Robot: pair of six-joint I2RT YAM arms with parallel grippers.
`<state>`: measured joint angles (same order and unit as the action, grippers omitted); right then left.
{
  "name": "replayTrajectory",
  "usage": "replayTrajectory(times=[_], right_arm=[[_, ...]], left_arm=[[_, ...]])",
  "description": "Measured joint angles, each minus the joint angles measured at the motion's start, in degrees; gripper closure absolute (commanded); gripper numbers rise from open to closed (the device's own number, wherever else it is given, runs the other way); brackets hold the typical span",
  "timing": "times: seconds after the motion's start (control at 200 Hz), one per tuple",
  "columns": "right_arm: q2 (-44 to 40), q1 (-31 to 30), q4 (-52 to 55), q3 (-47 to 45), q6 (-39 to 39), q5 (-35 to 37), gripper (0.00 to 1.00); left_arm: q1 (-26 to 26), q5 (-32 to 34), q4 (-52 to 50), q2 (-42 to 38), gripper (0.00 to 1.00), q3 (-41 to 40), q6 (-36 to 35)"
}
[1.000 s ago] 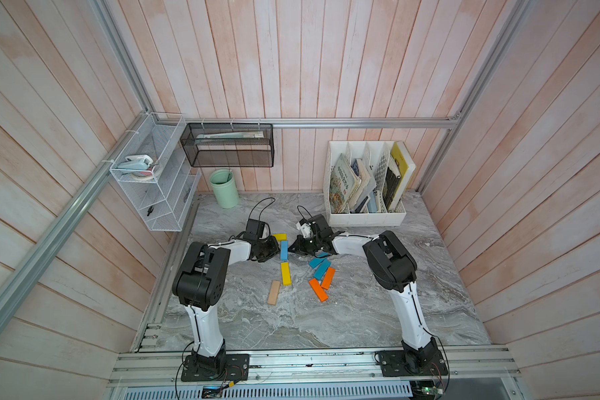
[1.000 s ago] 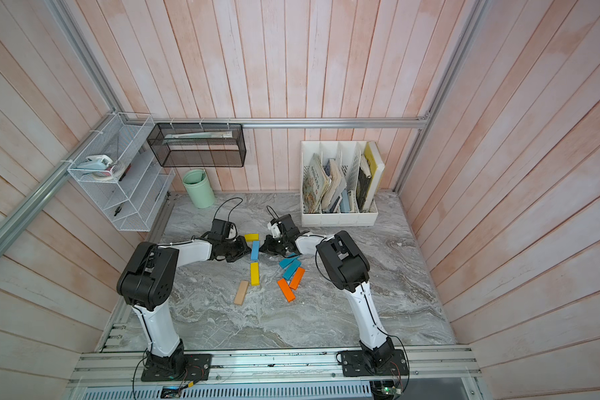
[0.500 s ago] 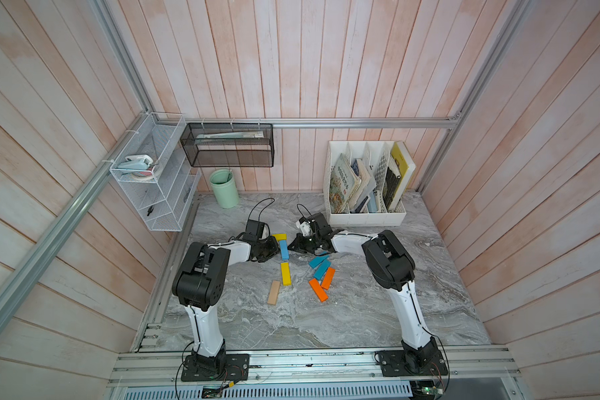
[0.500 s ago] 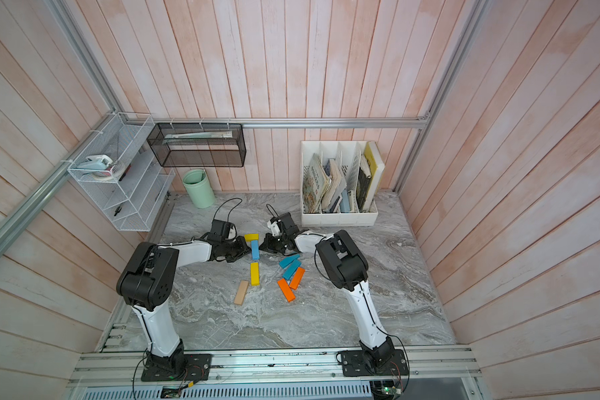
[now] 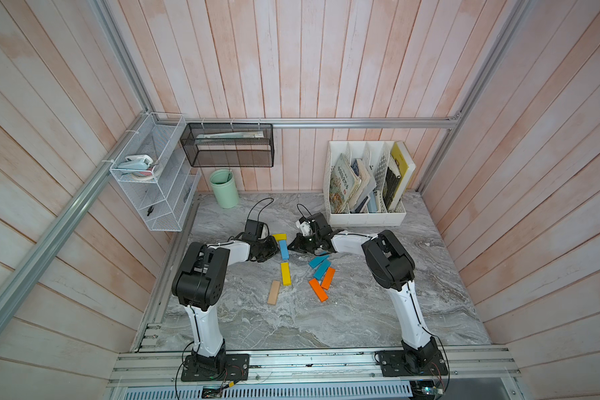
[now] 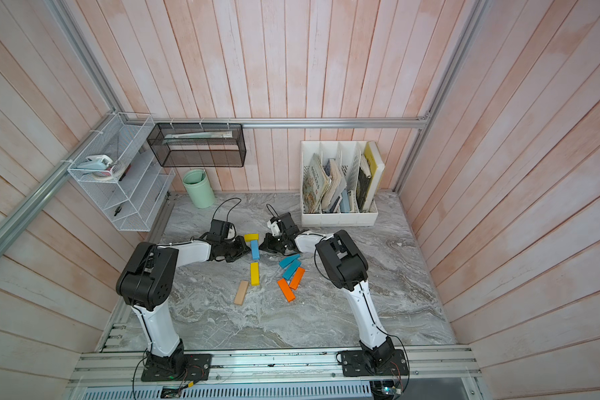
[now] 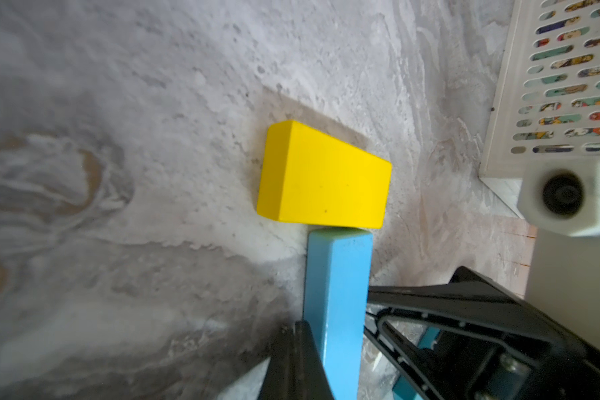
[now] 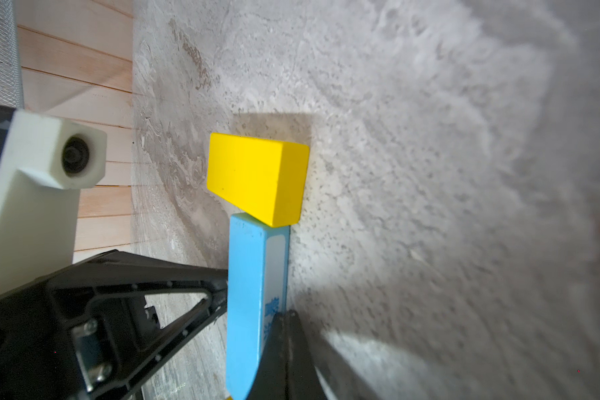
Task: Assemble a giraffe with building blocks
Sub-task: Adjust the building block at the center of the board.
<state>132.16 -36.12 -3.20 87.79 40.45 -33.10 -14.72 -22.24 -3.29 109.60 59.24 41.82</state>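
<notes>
A short yellow block (image 5: 279, 237) lies crosswise on the far end of a blue block (image 5: 283, 250); the two touch and form the giraffe's head and upper neck. A longer yellow block (image 5: 285, 273) lies in line just nearer, and a tan block (image 5: 274, 292) lies beside it, slanted. Two teal blocks (image 5: 319, 265) and two orange blocks (image 5: 323, 284) lie loose to the right. My left gripper (image 7: 300, 325) is shut, its tip against the blue block's (image 7: 338, 294) left side. My right gripper (image 8: 286, 315) is shut too, its tip against the blue block's (image 8: 253, 294) right side.
A white file holder (image 5: 366, 218) with books stands just behind the right arm. A green cup (image 5: 224, 188) stands at the back left, beneath a black mesh basket (image 5: 229, 145) and a white wire rack (image 5: 153, 180) on the wall.
</notes>
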Motion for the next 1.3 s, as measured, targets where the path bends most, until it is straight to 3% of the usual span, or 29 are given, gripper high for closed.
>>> replayTrajectory(times=[1.3], right_arm=[[0.13, -0.22, -0.26, 0.02, 0.02, -0.24, 1.00]], left_arm=[[0.48, -0.44, -0.59, 1.57, 1.00, 2.54, 0.00]])
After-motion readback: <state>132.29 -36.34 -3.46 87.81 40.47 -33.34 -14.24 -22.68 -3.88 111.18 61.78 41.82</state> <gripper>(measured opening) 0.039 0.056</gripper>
